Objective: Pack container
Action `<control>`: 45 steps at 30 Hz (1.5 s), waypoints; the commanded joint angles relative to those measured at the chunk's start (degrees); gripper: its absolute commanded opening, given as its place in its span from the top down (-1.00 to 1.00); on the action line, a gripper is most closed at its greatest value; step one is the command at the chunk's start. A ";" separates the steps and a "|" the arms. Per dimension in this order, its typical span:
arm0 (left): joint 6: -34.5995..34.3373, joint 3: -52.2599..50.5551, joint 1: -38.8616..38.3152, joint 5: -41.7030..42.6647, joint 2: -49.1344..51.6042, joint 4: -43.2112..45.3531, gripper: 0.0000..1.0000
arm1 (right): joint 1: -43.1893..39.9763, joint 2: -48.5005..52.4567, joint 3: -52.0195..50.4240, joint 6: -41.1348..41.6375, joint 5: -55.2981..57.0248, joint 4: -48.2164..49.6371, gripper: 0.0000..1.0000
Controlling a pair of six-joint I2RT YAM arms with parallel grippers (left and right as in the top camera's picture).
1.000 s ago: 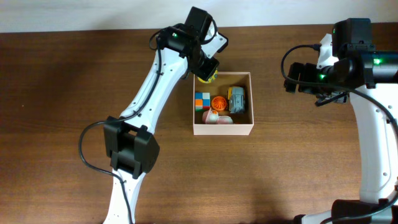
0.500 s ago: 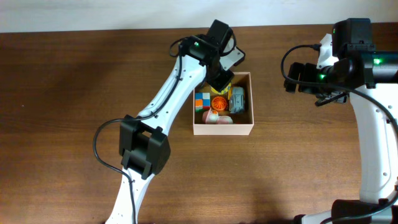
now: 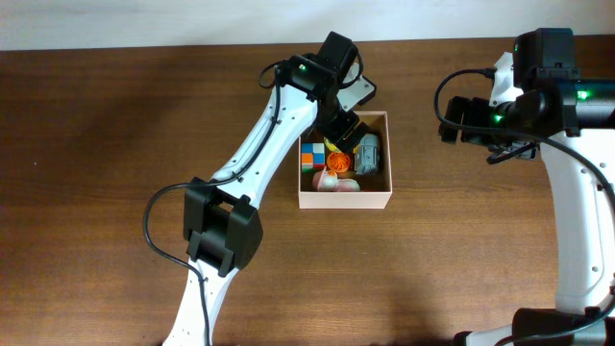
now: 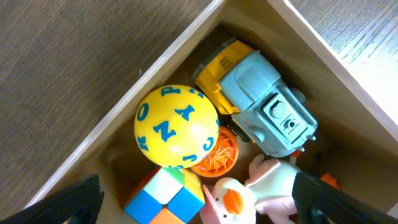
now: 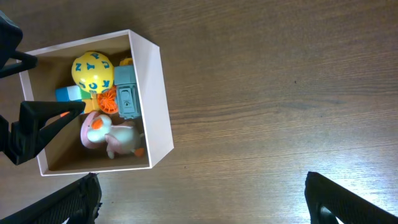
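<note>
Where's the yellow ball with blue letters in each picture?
Left wrist: yellow ball sits left of centre.
Right wrist: upper left, in the container.
Overhead: mostly hidden beneath the left end effector.
Shared landmark: blue toy truck beside it.

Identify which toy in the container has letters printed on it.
The yellow ball, covered in blue letters. The blue-grey truck, orange ridged disc, colour cube and white duck beside it in the container show none.
</note>
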 commanded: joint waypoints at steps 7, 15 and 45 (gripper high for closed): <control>0.50 7.72 0.46 -1.01 -3.08 -4.02 -0.98 | -0.02 0.02 0.02 0.00 0.11 -0.20 -0.98; 0.48 11.39 0.68 -10.08 -6.40 -9.99 -0.98 | -0.02 0.02 0.02 0.00 0.09 -0.39 -0.98; 0.26 11.47 15.50 -11.98 -24.11 -14.78 -0.98 | -0.02 0.02 0.02 0.00 0.09 -0.42 -0.98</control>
